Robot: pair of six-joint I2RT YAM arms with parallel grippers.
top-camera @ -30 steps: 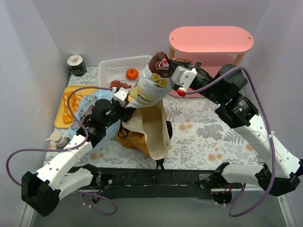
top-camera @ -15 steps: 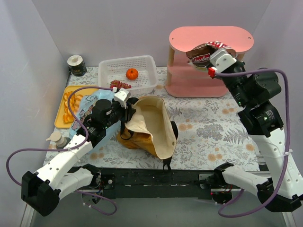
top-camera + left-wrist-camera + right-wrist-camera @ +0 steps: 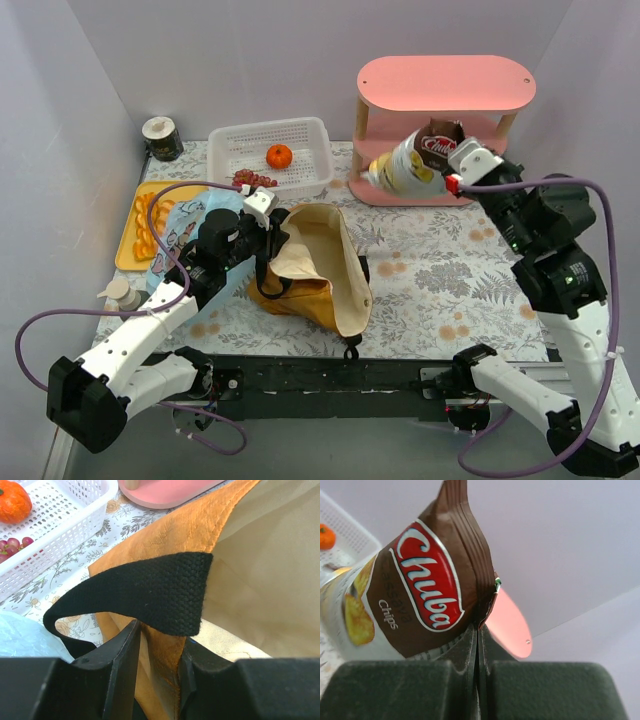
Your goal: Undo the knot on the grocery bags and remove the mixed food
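The mustard-brown tote [image 3: 310, 265] lies open at the table's middle, cream lining showing. My left gripper [image 3: 268, 225] holds its rim under the black strap [image 3: 145, 592], as the left wrist view [image 3: 157, 645] shows. My right gripper [image 3: 455, 170] is shut on the top seam of the snack packet [image 3: 405, 165], held in the air in front of the pink shelf; the right wrist view shows the packet [image 3: 410, 595]. The orange fruit [image 3: 279, 156] and grapes [image 3: 255, 179] lie in the white basket [image 3: 318, 150]. Orange slices [image 3: 148, 220] lie on the orange tray. The pale blue bag [image 3: 185, 225] lies under my left arm. The drink can is out of view.
A pink three-level shelf [image 3: 445, 85] stands at the back right. A dark cup with a white rim [image 3: 161, 138] stands at the back left corner. A small pale bottle [image 3: 122, 293] stands at the left edge. Grey walls close in three sides.
My right gripper carried the snack packet from above the tote to the right, up by the shelf top, then down in front of the shelf. The tote mouth sagged wider.
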